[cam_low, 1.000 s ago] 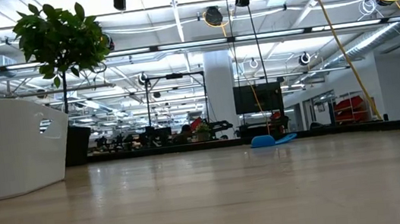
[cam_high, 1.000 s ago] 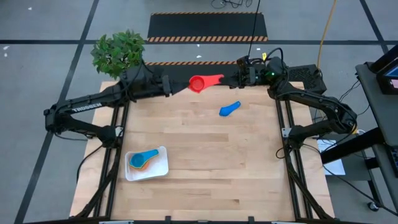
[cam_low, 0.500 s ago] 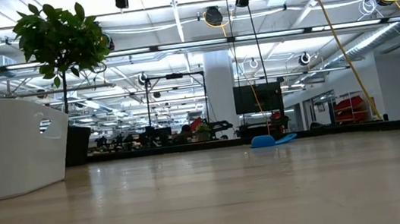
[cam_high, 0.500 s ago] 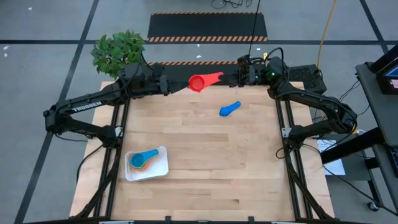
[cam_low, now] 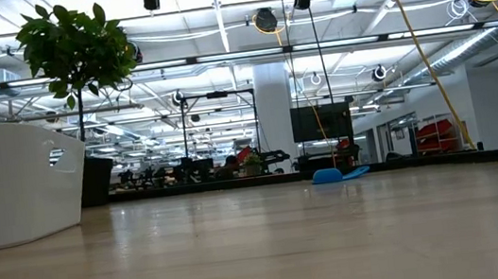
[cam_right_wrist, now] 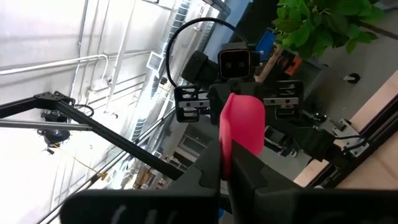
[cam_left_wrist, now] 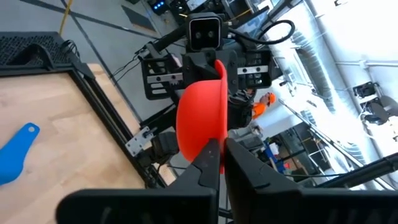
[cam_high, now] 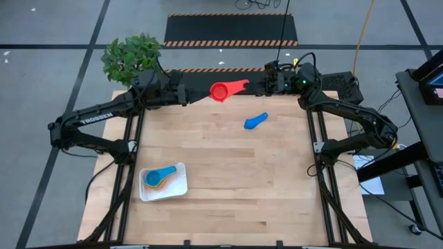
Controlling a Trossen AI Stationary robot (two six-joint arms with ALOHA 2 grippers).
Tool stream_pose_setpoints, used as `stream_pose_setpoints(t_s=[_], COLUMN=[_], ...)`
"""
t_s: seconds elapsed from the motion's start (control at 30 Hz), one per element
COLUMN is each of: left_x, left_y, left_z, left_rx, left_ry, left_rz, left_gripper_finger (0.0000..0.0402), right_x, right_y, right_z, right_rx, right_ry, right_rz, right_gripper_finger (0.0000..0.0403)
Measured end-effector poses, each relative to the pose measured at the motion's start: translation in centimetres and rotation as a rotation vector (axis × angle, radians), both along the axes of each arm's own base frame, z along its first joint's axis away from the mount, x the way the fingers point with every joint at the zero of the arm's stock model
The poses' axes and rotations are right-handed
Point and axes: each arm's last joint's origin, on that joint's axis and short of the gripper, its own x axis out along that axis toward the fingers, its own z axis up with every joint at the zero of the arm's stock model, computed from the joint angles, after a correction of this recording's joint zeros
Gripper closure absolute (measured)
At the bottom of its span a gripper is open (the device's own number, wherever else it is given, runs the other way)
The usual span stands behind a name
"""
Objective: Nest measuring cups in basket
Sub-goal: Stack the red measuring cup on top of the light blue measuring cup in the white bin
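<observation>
The left hand (cam_high: 203,95) is raised over the far edge of the worktop (cam_high: 228,180), its fingers (cam_left_wrist: 208,163) pressed together on the rim of the red measuring cup (cam_high: 221,92), which it pinches by the bowl. Facing it from the other side, the right hand (cam_high: 253,87) pinches the flat handle of the same cup, its fingers (cam_right_wrist: 239,163) closed on the red plastic, so the cup hangs in the air between the two hands, bowl toward the left arm and handle toward the right. Below and a little nearer, a dark blue measuring cup (cam_high: 255,122) lies alone on the bare wood, toward the right arm's side, well apart from the hands. On the near left part of the worktop sits the white basket (cam_high: 178,187), holding a light blue measuring cup (cam_high: 161,173) nested over an orange one (cam_high: 155,185) whose edge shows beneath it. A leafy potted plant (cam_high: 131,57) stands at the far left corner, just behind the left arm.
</observation>
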Motion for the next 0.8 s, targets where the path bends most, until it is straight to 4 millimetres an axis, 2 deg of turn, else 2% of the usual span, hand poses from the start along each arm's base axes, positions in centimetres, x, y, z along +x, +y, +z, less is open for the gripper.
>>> stream_pose_setpoints(t_s=[0.17, 0.3, 0.4, 0.53, 0.67, 0.8], left_x=[0.0, -0.2, -0.2, -1.3, -3.4, -6.1], left_y=[-0.1, -0.2, -0.7, -2.2, -4.0, -5.6], left_z=[0.0, 0.1, 0.1, 0.3, 0.0, 0.3], left_rx=[-0.002, -0.011, -0.018, -0.023, -0.036, -0.025], left_ry=[0.002, 0.001, 0.006, 0.062, 0.184, 0.242], left_rz=[-0.003, -0.010, -0.028, -0.035, 0.001, 0.035], left_gripper_finger=[0.0395, 0.0395, 0.0397, 0.0397, 0.0398, 0.0398], right_x=[0.0, 0.0, 0.1, 0.0, -0.1, -0.3], right_y=[0.0, 0.0, 0.0, 0.3, 0.6, 0.8], right_z=[0.0, -0.1, -0.2, -0.3, -0.4, -0.5], right_rx=[-0.001, 0.011, 0.028, 0.042, 0.033, 0.043], right_ry=[0.000, 0.007, 0.022, 0.052, 0.085, 0.120], right_rz=[0.001, 0.004, 0.031, 0.121, 0.243, 0.338], right_gripper_finger=[0.0401, 0.0374, 0.0335, 0.0270, 0.0211, 0.0169])
